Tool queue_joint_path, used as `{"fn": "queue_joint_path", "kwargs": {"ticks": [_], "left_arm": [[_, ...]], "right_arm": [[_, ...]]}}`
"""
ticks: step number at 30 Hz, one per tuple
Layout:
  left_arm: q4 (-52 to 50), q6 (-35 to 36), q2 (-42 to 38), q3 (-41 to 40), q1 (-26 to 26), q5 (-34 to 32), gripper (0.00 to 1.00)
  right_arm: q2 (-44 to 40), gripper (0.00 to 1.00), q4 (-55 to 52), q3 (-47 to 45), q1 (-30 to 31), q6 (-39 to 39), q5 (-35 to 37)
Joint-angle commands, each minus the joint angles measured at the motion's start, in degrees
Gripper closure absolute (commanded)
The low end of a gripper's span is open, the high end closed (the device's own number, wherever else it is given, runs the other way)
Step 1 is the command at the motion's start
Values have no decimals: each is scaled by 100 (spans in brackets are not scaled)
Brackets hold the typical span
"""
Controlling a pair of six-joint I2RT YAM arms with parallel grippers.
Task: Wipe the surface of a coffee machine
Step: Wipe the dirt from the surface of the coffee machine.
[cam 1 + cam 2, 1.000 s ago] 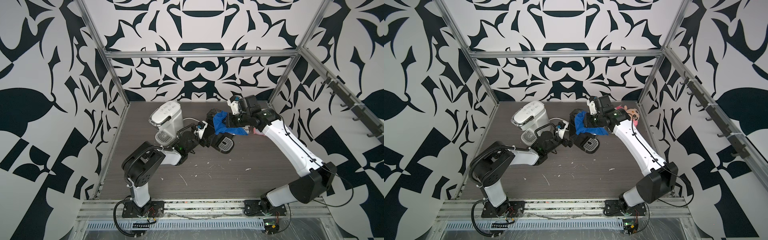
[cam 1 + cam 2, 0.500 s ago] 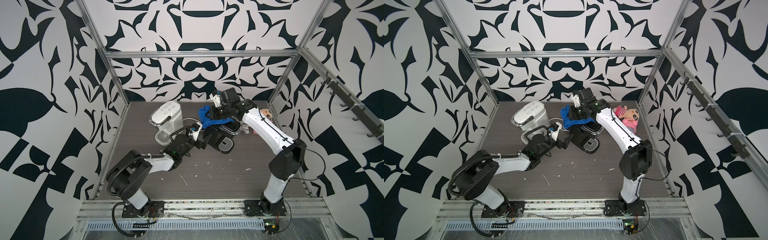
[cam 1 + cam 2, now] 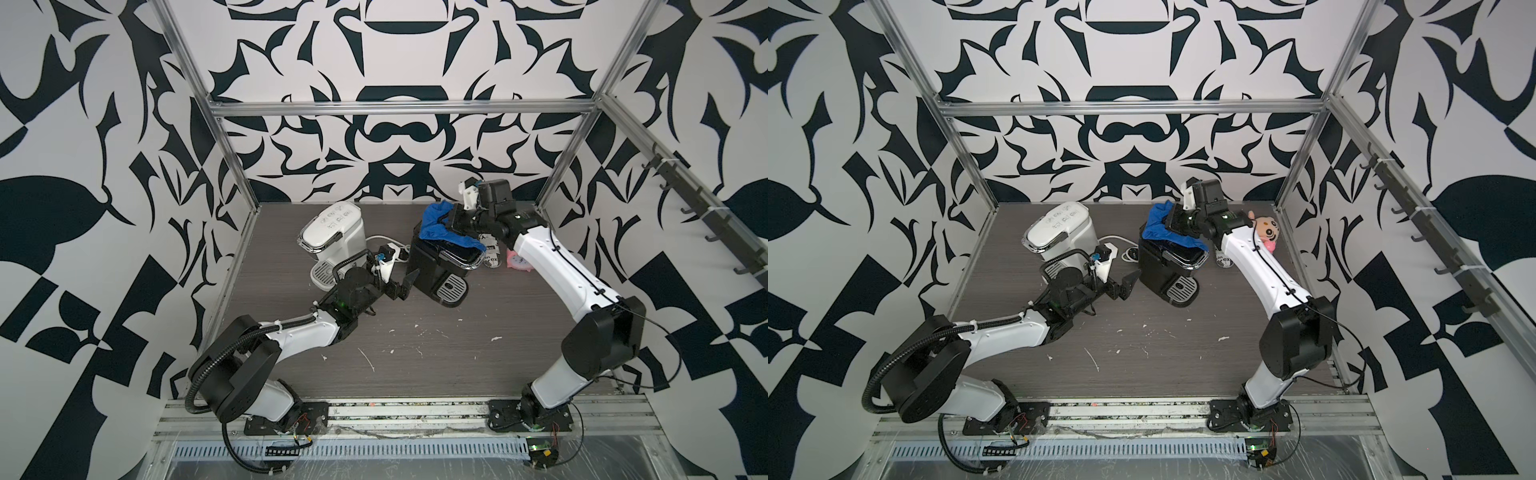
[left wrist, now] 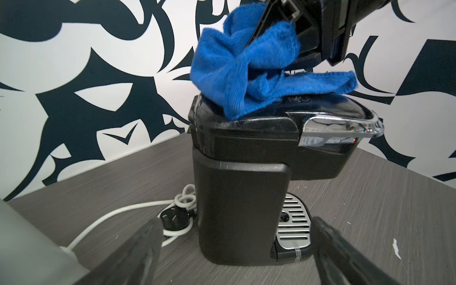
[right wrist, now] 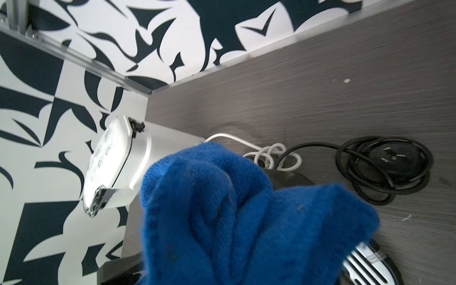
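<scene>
Farthest out beside the left jaws, the white coffee machine [image 3: 332,226] is standing untouched, and its lid is carrying rows of dark handwritten marks that are too small to read in both top views. The left arm [image 3: 303,332] is reaching low over the bench [image 3: 457,365], and its jaws are gaping wide and holding nothing. In the left wrist view they are framing the black coffee machine [image 4: 241,209], which is sitting just ahead of them and apart from both tips, with a white cord [image 4: 183,197] lying beside its base. Above those jaws the blue cloth [image 4: 237,71] is lying bunched on the black machine's lid. The right jaws are clamping it tight from above, so the lid is sitting directly beneath them. By my reading the wiping is going on at the top only: part of the glossy lid is showing bare beyond the cloth, and the side walls, the front and the drip grille [image 4: 293,222] are looking as yet unwiped, so most of the job is remaining. Some faint pale marks are showing on the lid at the cloth's edge, unreadable, and no brand name is showing on the body. Behind the right jaws a small can [image 3: 1224,261] is bearing the letters "ex", the rest being too small, and a plush doll [image 3: 1264,230] is lying just past it.
</scene>
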Motion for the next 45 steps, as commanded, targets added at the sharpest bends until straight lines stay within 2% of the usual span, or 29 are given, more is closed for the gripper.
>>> {"fn": "queue_joint_path", "kwargs": {"ticks": [1,7,14,20,26,31,39,45], "left_arm": [[-70,-170,-111,111,7,110,5],[-309,-171,-27,389,7,291,5],[-288,-92,52,593,7,327,4],[-266,-127,14,624,7,272,4],[-329,-187,-92,565,7,175,4],[-343,-127,-193,449,7,44,4],[-336,-97,-274,329,7,-2,4],[-413,-46,-274,348,7,-24,3]], "right_arm": [[-218,100,-180,-454,-120,159,191],[-1157,100,-48,-1512,-248,220,249],[-2178,100,129,-2433,-49,276,112],[-1861,100,174,-2100,656,187,198],[-1484,100,62,-1729,666,38,215],[-1878,100,-3,-1997,487,-11,349],[-2709,100,-28,-2938,-565,28,107],[-2893,100,206,-3085,-965,21,101]]}}
